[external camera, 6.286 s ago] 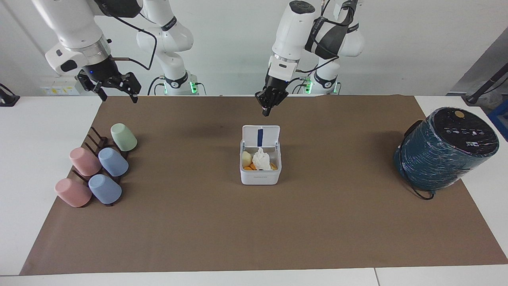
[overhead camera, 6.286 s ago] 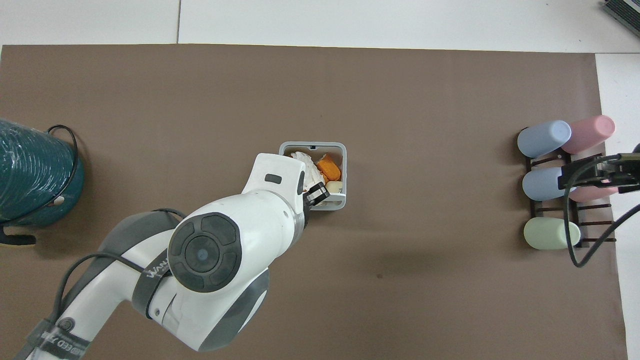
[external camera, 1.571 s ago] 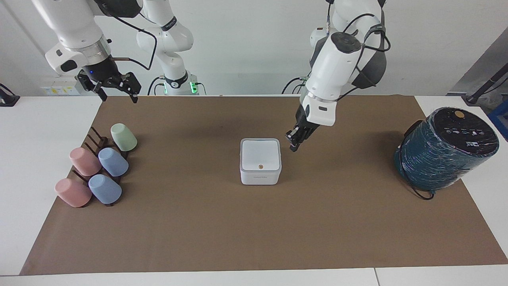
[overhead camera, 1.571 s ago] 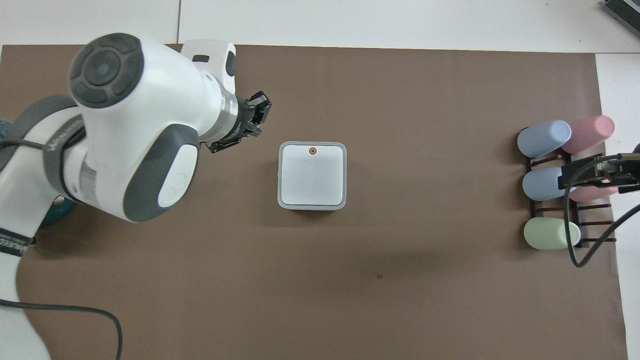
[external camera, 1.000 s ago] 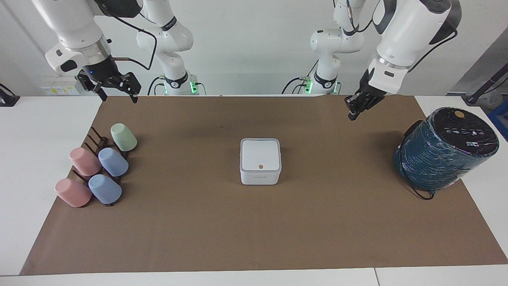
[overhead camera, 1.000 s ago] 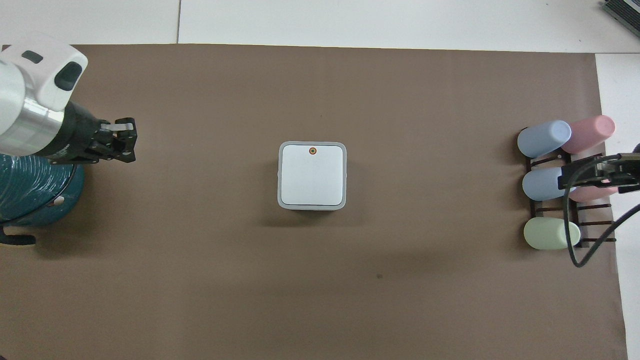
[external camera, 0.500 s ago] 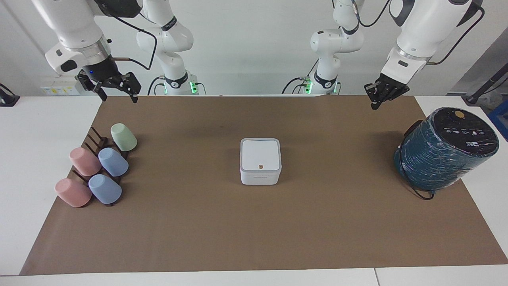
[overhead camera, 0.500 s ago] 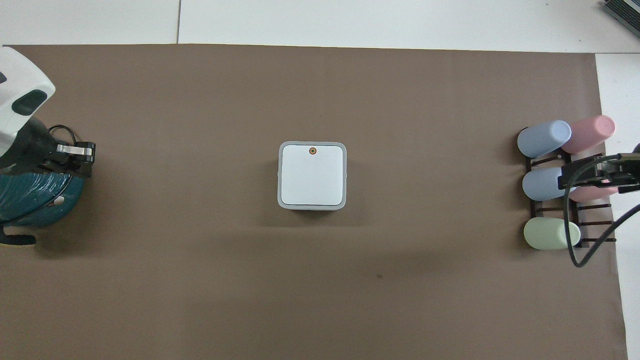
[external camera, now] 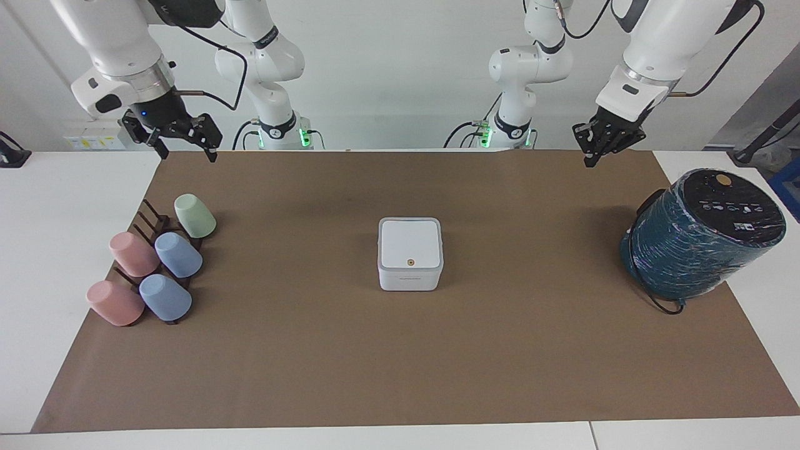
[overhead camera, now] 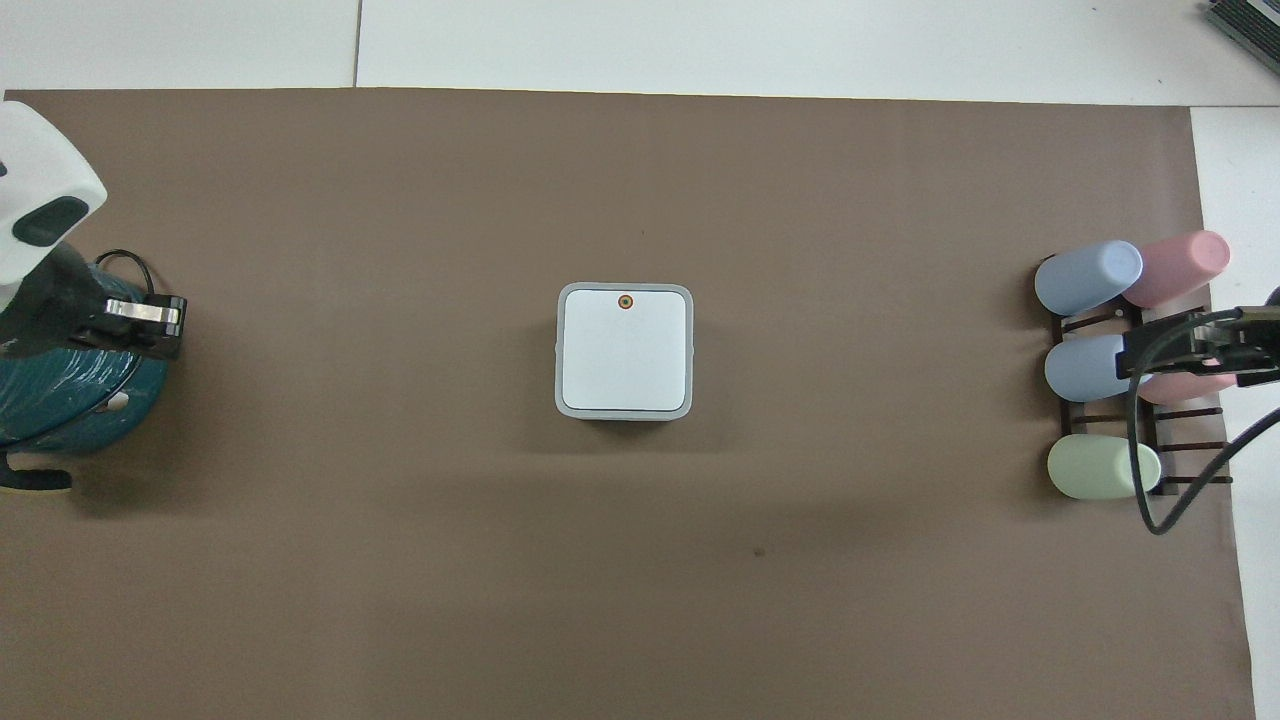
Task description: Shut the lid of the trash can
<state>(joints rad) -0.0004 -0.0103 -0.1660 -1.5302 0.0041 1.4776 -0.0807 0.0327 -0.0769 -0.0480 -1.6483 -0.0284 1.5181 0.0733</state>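
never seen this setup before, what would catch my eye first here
The small white trash can stands alone mid-mat with its lid shut flat, orange dot showing. A big teal wrapped cylinder leans at the left arm's end, and pastel cups on a dark rack sit at the right arm's end. The left gripper and right gripper hang high above the mat's two side ends.
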